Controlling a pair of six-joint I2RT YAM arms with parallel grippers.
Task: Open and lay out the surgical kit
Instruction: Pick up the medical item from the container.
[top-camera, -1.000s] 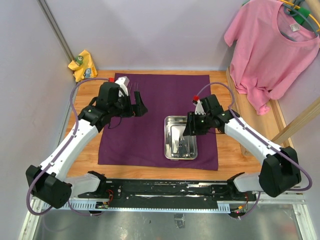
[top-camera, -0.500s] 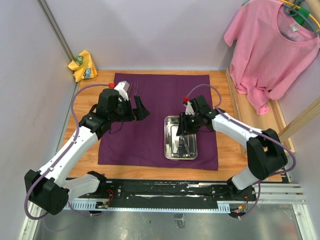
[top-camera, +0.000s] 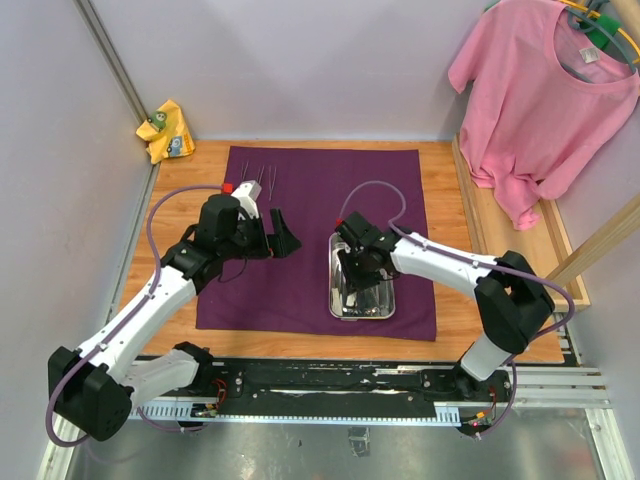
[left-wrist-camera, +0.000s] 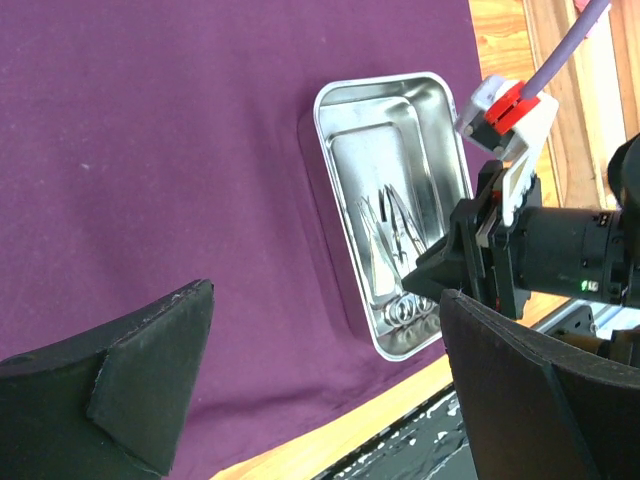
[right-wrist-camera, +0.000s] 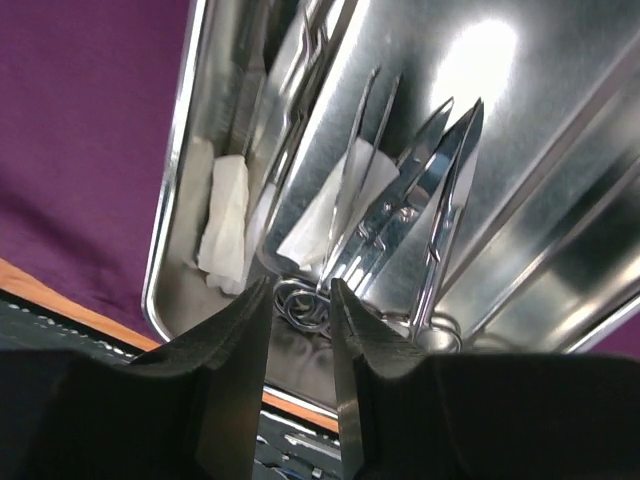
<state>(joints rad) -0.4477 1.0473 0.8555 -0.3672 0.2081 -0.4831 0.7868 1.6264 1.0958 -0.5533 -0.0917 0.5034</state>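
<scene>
The dark purple cloth lies spread flat, with the steel tray on its right part. Inside the tray lie scissors, slim forceps and white gauze. My right gripper reaches down into the tray. Its jaws stand a narrow gap apart, with the ring handles of an instrument in the gap. My left gripper hovers wide open over the cloth, left of the tray, with nothing between its fingers. Slim metal tools rest on the cloth's far left.
A pink T-shirt hangs at the back right above a wooden frame. A yellow rag sits in the back left corner. The black base rail runs along the near edge.
My right gripper has swung left and dropped into the tray, its jaws narrowing around the ring handles. My left gripper has drifted slightly nearer, still wide open.
</scene>
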